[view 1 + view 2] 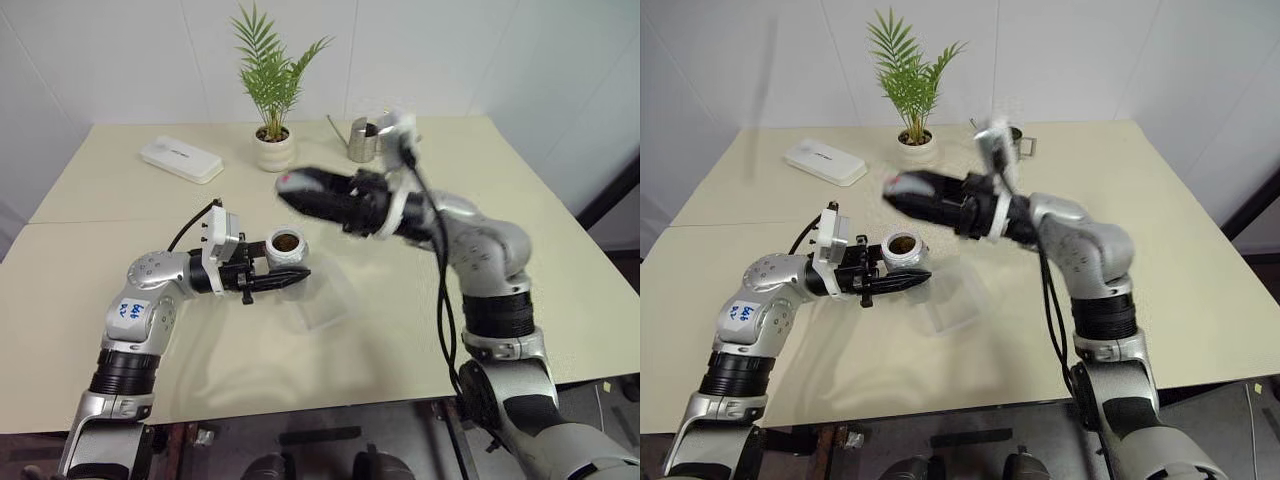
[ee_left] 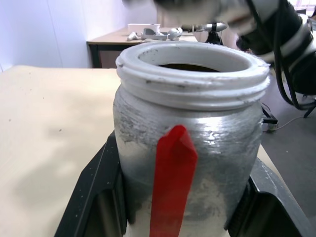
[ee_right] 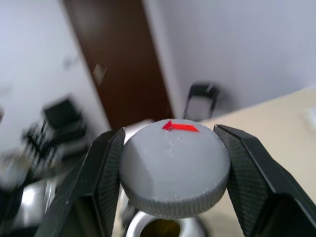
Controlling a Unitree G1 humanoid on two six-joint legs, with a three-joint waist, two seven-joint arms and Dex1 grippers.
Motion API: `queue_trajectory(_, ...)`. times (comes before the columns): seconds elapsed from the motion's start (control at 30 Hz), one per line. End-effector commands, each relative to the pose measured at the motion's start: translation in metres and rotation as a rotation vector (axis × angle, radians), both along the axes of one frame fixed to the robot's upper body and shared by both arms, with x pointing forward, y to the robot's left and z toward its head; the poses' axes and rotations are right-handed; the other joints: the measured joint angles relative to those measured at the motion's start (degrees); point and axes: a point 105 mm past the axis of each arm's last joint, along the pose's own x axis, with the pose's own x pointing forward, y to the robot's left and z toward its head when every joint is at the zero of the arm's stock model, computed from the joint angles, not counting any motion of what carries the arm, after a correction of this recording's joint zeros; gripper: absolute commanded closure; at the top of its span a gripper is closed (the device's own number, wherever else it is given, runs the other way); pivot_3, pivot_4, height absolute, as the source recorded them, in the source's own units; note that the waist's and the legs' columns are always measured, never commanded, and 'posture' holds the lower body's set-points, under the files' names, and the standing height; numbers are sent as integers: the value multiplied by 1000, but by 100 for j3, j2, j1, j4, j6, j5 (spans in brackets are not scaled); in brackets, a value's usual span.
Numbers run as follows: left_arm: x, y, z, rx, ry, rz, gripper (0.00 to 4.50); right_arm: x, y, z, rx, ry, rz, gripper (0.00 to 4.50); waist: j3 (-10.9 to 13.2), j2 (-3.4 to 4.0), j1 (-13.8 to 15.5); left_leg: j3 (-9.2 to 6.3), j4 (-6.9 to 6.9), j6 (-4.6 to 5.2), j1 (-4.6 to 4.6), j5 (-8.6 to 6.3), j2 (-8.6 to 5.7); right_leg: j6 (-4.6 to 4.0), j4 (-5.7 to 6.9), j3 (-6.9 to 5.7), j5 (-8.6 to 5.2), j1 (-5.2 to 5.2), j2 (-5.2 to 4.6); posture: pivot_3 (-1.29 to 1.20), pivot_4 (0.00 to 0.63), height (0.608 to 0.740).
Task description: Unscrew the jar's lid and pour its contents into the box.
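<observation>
Between the two black fingers of my right end effector (image 3: pixel 168 177) sits the lid (image 3: pixel 174 165), clamped by its knurled rim, grey top and red mark facing my wrist camera. It is clear of the jar: the open white mouth shows just below it in that view, with a gap between the two. So I judge the unscrewing done.

My left end effector (image 1: pixel 275 279) is clenched around the jar (image 2: pixel 190 143), one finger on each side of the silvery body, the red stripe facing my wrist. The jar stands upright, held well above the counter (image 1: pixel 560 230), and its threaded rim is bare. Down inside I can see a brown patch, the contents (image 1: pixel 286 241), so nothing has been poured.

Just past my left fingertips, on the side toward my right arm, the box (image 1: pixel 325 300) lies flat on the counter, clear and hard to make out; I cannot tell whether anything is in it, but it looks bare.

Farther out, beyond both end effectors, stand a potted plant (image 1: pixel 272 140), a steel watering can (image 1: pixel 362 140) and a flat white case (image 1: pixel 181 158), none of them involved.

What I reckon is left: carry the jar over the box and tip it until the bits fall out, with the lid kept aside or set down.
</observation>
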Motion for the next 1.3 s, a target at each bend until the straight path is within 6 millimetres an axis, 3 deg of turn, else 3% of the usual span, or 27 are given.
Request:
queue_trajectory(0.03,-6,1,7,-3,-33,-12,2571,9,-33,1,-10,-40,-166,1905,0,0,4,0,-1,0,0,0,0,0,-1,0,0,0,0,0,150,740)
queue_trajectory(0.2,-3,11,11,-31,-18,32,2571,42,-117,-47,-134,-76,-592,1905,-1,-2,66,14,-11,7,-1,-7,-3,2,-16,4,0,-2,-1,0,150,740)
queue_trajectory(0.3,0,18,14,-44,-10,53,2571,53,-165,-90,-235,-139,-786,1905,-1,-2,101,21,-15,7,1,-7,-3,3,-20,4,0,-2,2,0,150,740)
queue_trajectory(0.43,1,22,15,-40,3,55,2571,63,-204,-132,-261,-75,-949,1905,3,4,57,33,-13,8,8,-6,-2,5,-13,17,1,-3,6,0,150,740)
queue_trajectory(0.53,3,20,18,-44,8,44,2571,62,-217,-165,-307,-17,-995,1905,3,4,40,27,-5,7,9,-1,0,5,-5,15,1,0,5,0,150,740)
queue_trajectory(0.63,6,17,19,-45,8,36,2571,59,-219,-183,-302,42,-998,1905,3,4,40,21,0,6,11,0,1,5,-2,14,2,6,5,0,150,740)
queue_trajectory(0.67,7,17,19,-44,9,35,2571,58,-218,-186,-297,62,-983,1239,3,5,37,21,2,7,11,1,1,5,-1,15,2,7,5,0,150,740)
queue_trajectory(0.8,9,14,19,-32,10,29,2571,52,-218,-174,-295,29,-953,35,5,8,-1,21,3,8,11,1,0,8,-2,18,4,7,3,0,150,740)
queue_trajectory(0.93,11,13,21,-35,3,28,2571,38,-202,-141,-297,-44,-822,35,11,18,6,16,3,8,10,1,0,8,-3,16,4,7,3,0,150,740)
queue_trajectory(1.03,14,12,24,-33,1,37,2571,18,-174,-113,-346,-113,-638,35,11,18,9,15,4,8,10,1,0,8,-4,15,4,8,1,0,150,740)
queue_trajectory(1.2,22,16,25,-5,-9,81,2571,-18,-134,-92,-445,-137,-365,35,11,17,37,9,6,9,10,-1,3,8,-8,10,4,12,-9,0,150,740)
queue_trajectory(1.3,28,18,23,48,-26,118,2571,-24,-120,-77,-462,-221,-322,35,11,17,43,10,6,10,10,-2,3,7,-7,10,5,11,-9,0,150,740)
